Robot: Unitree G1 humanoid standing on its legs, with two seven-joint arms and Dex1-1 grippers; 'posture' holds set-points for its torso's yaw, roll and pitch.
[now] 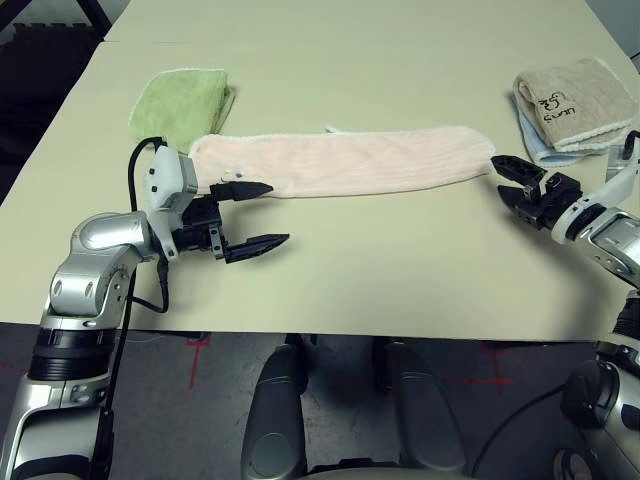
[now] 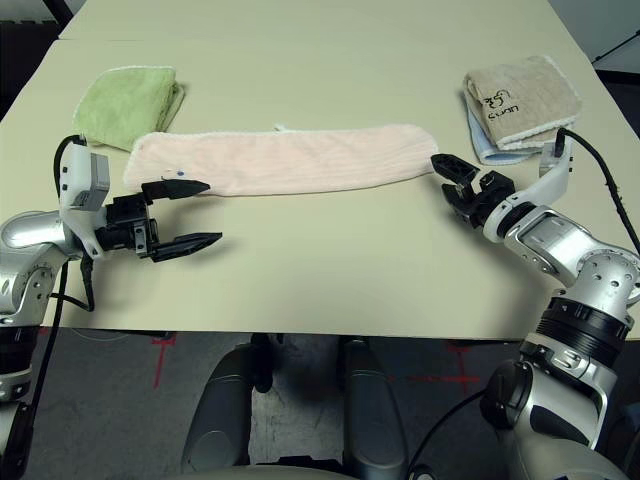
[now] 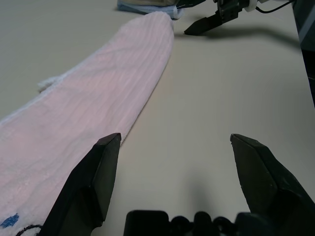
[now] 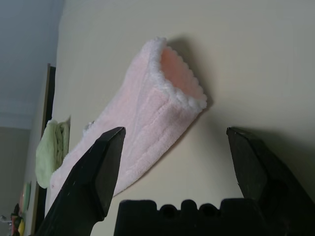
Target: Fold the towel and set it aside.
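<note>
The pale pink towel [image 1: 340, 160] lies across the middle of the table as a long strip folded lengthwise, with a whitish trim showing at its right end [image 4: 182, 93]. My left gripper [image 1: 262, 215] is open at the strip's left end, one finger over the towel's near corner, the other over bare table. My right gripper [image 1: 515, 180] is open just off the strip's right end, touching nothing. In the left wrist view the towel [image 3: 88, 113] runs away beside the left finger.
A light green folded towel [image 1: 182, 100] sits behind the strip's left end. A beige folded towel with dark script [image 1: 575, 100] lies on a pale blue cloth [image 1: 535, 140] at the back right. The table's front edge [image 1: 320, 330] is near both arms.
</note>
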